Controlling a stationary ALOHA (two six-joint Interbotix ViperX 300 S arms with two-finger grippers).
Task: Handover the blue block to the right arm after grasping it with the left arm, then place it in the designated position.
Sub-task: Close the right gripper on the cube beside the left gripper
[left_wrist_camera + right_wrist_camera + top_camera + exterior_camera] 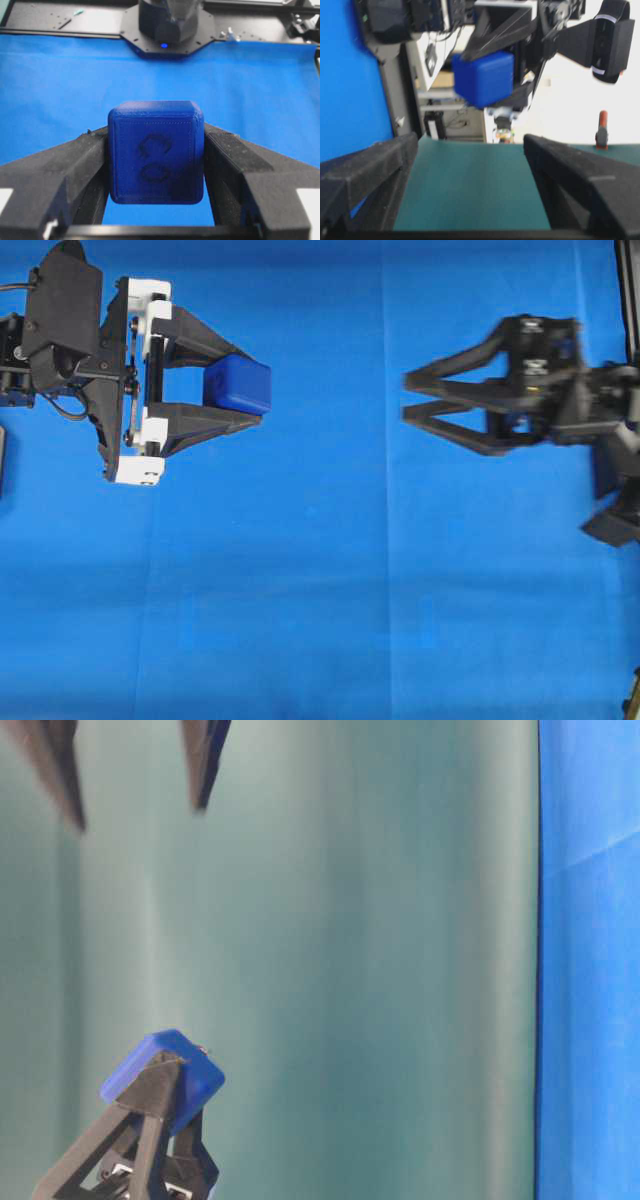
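The left claw [240, 390] grips the blue block [237, 383], which lies at nine o'clock from the wide-open right claw [412, 398].

Left tool [245, 390] grips the blue block [237, 384]; the blurred right tool [412, 398], seemingly spread, faces it, well apart.

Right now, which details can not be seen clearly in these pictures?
- Overhead view: the all-black right tool is motion-blurred; the frame's right edge cuts its arm.
- Table-level view: the image top cuts that tool, only tips showing.
- Left wrist view: the small dark-blue cube hides the cloth under it; its label is faint.
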